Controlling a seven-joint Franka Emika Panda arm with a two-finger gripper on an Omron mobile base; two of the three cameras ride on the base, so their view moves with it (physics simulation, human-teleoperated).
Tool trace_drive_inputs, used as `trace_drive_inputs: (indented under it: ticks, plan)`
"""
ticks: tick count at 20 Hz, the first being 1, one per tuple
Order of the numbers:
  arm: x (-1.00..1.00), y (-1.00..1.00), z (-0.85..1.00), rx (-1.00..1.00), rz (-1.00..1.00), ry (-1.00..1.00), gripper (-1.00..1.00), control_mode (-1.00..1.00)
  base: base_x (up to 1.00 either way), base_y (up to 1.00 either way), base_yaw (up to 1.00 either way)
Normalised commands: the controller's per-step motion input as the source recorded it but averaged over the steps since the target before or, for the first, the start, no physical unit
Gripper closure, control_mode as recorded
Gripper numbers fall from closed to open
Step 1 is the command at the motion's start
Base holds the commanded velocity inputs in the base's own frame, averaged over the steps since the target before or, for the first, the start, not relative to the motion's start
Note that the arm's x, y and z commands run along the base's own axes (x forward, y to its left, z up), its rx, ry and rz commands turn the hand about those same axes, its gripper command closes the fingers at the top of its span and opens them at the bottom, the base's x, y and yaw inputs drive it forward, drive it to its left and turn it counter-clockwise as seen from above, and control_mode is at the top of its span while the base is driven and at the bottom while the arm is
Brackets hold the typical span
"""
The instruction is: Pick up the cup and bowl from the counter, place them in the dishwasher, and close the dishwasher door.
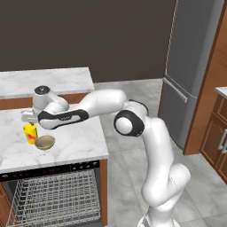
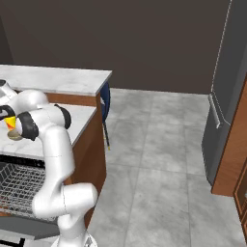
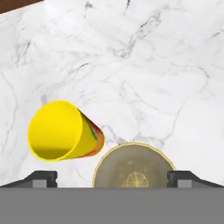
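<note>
1. pincer [image 3: 112, 178] spread wide and holding nothing, hovering over the white marble table [image 1: 75, 144], fingertips [image 3: 41, 178] to either side of the bowl [image 3: 134, 168].
2. yellow cup [image 3: 63, 131] upright on the table, just beside the bowl, apparently touching it.
3. olive-tan bowl [image 1: 45, 142] close to the table's front edge, cup [image 1: 30, 133] behind it.
4. dishwasher [image 1: 53, 195] open below, grey wire rack [image 1: 53, 201] pulled out.
</note>
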Motion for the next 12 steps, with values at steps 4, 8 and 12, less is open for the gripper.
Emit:
trace_drive_inputs:
  ticks: [4, 8, 12]
  plan:
    - [0.2, 0.21, -0.29, 0.0, 0.0, 0.0, -1.0, -1.0, 0.0, 0.0, 0.0]
    - [0.11, 0.2, -0.25, 0.0, 0.0, 0.0, -1.0, -1.0, 0.0, 0.0, 0.0]
    - [0.09, 0.11, -0.24, 0.0, 0.0, 0.0, -1.0, -1.0, 0.0, 0.0, 0.0]
